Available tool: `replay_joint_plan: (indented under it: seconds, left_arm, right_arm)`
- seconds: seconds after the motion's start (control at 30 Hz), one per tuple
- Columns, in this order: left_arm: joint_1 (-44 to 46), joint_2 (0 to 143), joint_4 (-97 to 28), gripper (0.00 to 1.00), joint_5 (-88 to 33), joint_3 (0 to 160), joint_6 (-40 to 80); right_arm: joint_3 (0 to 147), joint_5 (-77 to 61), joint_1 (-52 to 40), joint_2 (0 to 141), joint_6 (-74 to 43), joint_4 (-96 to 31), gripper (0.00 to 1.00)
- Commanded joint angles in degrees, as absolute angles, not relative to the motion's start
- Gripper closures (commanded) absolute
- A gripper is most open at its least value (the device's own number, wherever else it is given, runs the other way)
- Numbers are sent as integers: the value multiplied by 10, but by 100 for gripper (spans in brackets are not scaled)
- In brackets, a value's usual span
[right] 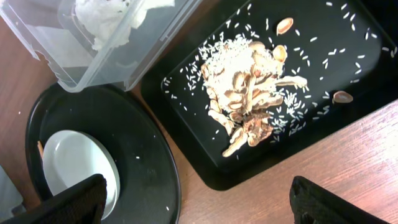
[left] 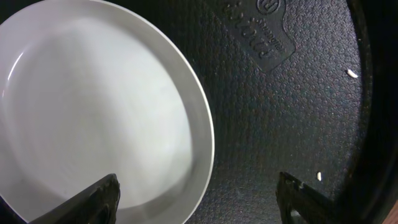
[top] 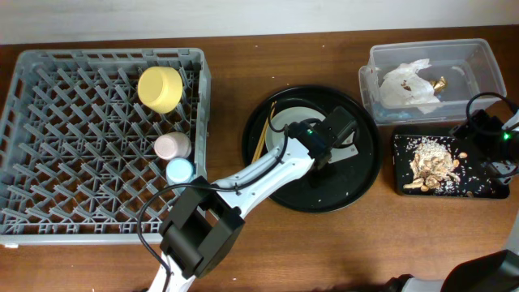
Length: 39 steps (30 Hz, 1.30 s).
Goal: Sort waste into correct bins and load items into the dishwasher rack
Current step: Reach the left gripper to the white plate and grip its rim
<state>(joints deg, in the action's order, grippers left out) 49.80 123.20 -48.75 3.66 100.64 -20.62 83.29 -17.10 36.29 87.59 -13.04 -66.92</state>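
Most of the task looks done, as far as I can judge. The crumpled tissue (top: 409,85) lies in the clear tub (top: 430,46) at the far right corner of the table. The food scraps (top: 434,162) lie in a heap, with rice-like crumbs around them, on the flat black tray (top: 480,180), just in front of the tub near the right edge. So the waste appears to be sorted. A few white crumbs lie on the round black tray (top: 357,174) in the middle of the table; I cannot say whether these count.

In the dishwasher rack (top: 105,55), which fills the left side of the table, you see the yellow bowl (top: 160,88) near its far right corner. The pink cup (top: 172,146) and the light-blue cup (top: 179,170) stand close together along its right wall.

What is left is the white plate (top: 285,122) and the two chopsticks (top: 263,134). Both lie on the left part of the round black tray, the chopsticks just beside the left rim of the plate.

Your left gripper (left: 199,200) hangs low over the plate with its fingers wide apart. One finger is above the plate, the other above the bare tray, and the rim lies between them. It holds nothing. I judge that the plate is the step in hand. Your right gripper (right: 202,205) is also spread wide and empty, above the flat black tray.
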Motion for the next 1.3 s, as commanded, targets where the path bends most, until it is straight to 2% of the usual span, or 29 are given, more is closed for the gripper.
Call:
replay_joint_plan:
  seconds: [0.0, 0.2, 0.3, 0.63, 0.73, 0.9, 1.27]
  left_arm:
    - [497, 1221, -483, 21, 41, 1002, -216]
    - [496, 1222, -456, 21, 41, 976, -231]
    - [496, 1222, -417, 26, 41, 948, -267]
    - [486, 1226, -352, 26, 43, 909, -267]
    - [481, 1238, -350, 32, 43, 908, -267]
    - [481, 1245, -347, 51, 43, 908, -267]
    - [481, 1248, -371, 51, 46, 908, -303]
  right_arm:
    - [830, -176, 363, 879, -123, -671, 5]
    - [830, -176, 363, 879, -122, -673, 5]
    - [830, -176, 363, 879, -112, -673, 5]
    - [830, -176, 363, 879, -111, -675, 5]
    - [830, -176, 363, 879, -111, -675, 5]
    - [830, -176, 363, 879, -111, -675, 5]
    - [830, -175, 363, 879, -109, -675, 5]
